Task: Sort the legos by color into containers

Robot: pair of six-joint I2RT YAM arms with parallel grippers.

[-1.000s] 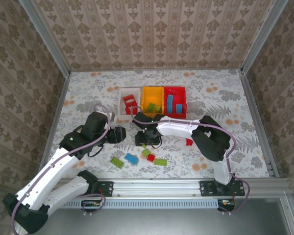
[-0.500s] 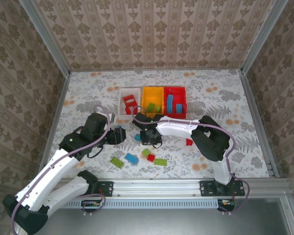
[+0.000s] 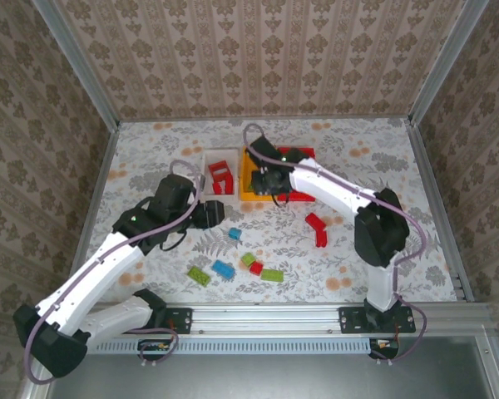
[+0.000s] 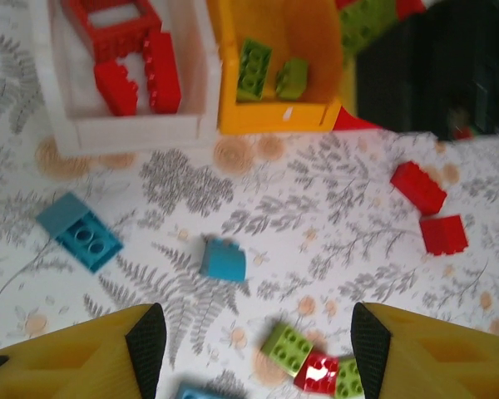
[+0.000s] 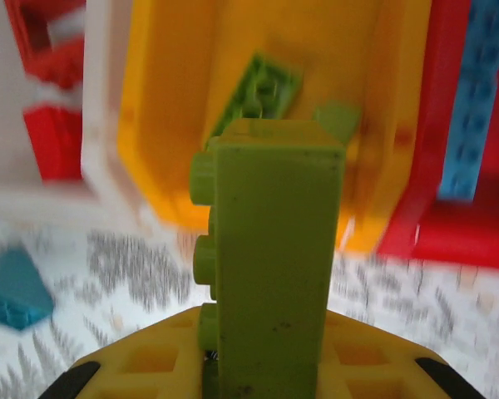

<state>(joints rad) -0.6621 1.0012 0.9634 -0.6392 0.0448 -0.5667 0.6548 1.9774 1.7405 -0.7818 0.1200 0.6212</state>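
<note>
On the left we see the left gripper (image 4: 258,353) with its jaws apart and nothing between them, hanging over the table (image 3: 150,166) where a blue brick (image 4: 81,233), a blue wedge (image 4: 223,259) and two red bricks (image 4: 417,187) lie loose (a few green and red pieces sit close to its fingertips). Beyond these stands the white bin (image 4: 133,133), holding red bricks, and just beside it on the right is the yellow-orange bin (image 5: 150,125) with two green ones inside. The right gripper (image 3: 270,179) is over that bin, clamped on a lime green brick (image 5: 270,249) held on end. Rightmost is the red bin (image 5: 416,166), holding blue bricks. We judge the risk to lie in the release. The brick seems to hang near the bin's front wall, so letting go here could land it on the rim and tip it onto the table, or bounce it into the red bin among the blue
</note>
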